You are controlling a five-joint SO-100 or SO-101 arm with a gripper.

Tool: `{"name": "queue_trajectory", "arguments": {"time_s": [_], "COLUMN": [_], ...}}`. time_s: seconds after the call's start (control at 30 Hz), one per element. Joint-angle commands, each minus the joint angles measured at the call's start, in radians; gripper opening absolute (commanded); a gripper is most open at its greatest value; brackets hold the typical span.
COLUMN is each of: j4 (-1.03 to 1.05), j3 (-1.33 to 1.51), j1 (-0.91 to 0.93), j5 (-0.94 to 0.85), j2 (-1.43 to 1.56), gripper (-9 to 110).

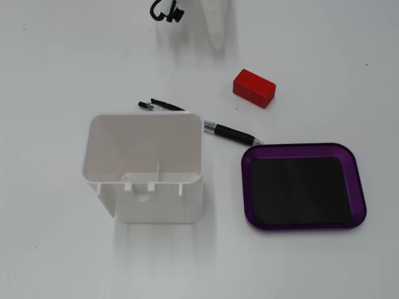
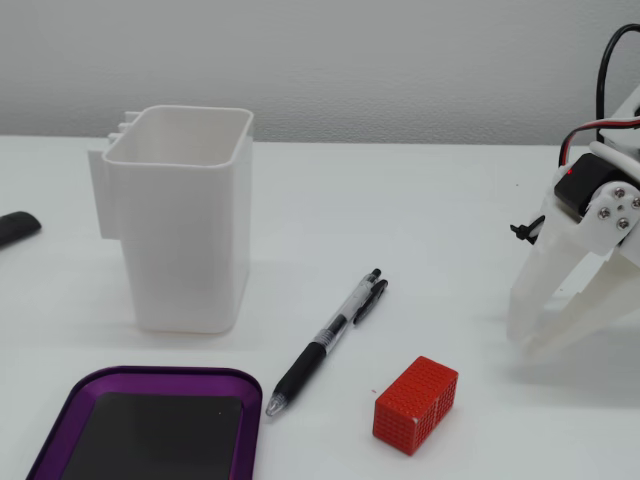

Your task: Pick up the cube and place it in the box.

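The small red cube lies loose on the white table. The box, a shallow purple-rimmed tray with a black floor, holds nothing. In a fixed view it sits below and right of the cube; in the other it is at the bottom left. My gripper hovers beside the cube without touching it. Its white fingers meet at the tips with nothing between them.
A tall white open-topped container stands beside the tray. A black and clear pen lies between the container, cube and tray. A dark object pokes in at the left edge.
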Motion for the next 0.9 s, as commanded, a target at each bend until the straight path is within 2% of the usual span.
{"name": "queue_trajectory", "arguments": {"time_s": [0.0,0.37,0.7,0.87], "j4": [-0.011,-0.018,-0.176,-0.169], "j3": [0.006,0.006,-0.012,-0.124], "j1": [-0.034,-0.034,-0.017,-0.012], "j5": [-0.003,0.002,-0.006,0.003], "j2": [0.115,0.115,0.104,0.078], "gripper": [0,0,1,10]}}
